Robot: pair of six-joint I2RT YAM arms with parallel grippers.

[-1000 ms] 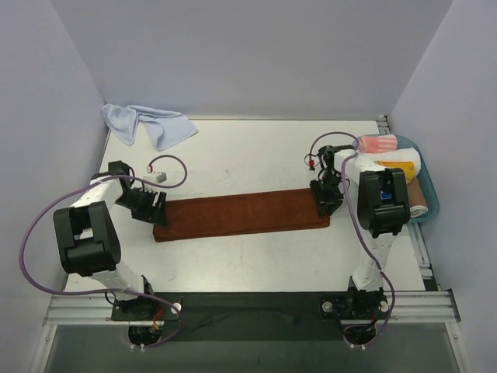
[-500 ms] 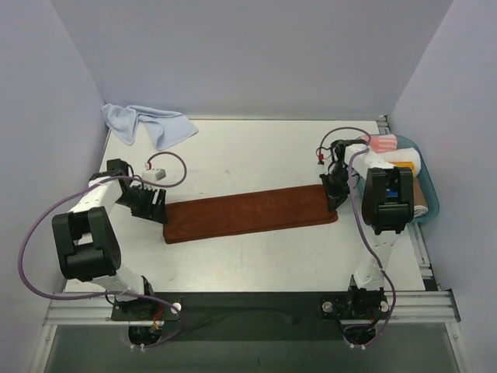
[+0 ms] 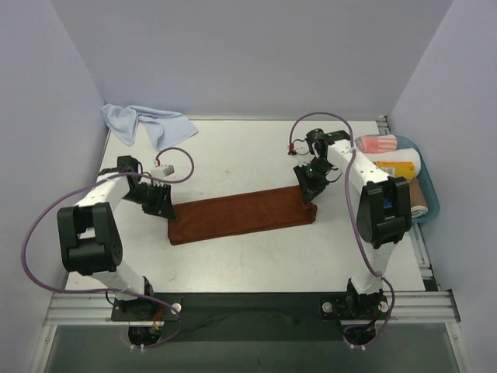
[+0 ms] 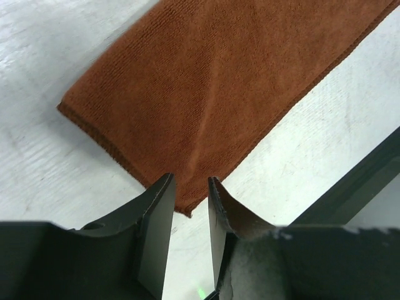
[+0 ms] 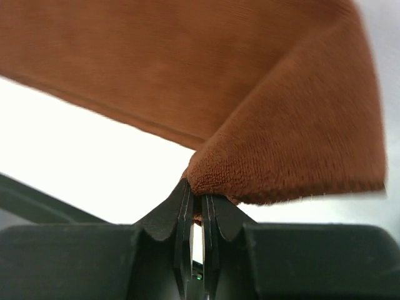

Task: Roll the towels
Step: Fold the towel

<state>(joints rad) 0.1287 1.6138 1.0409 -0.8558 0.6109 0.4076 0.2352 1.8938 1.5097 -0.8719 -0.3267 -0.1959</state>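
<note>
Rust-brown towel [image 3: 241, 214] nipped at its right end, mid-bench, the roll about to start.
Within the last second the right claw [image 5: 195, 206] has pressed together on the rust-brown towel's right corner and lifted it, drawing the strip's right end leftward. The left claw [image 4: 190, 194] has narrowed but stands partly spread, the left corner at its gap, not yet pinched. Far back left, the light-blue towel [image 3: 144, 124] lies crumpled, not yet rolled.
</note>
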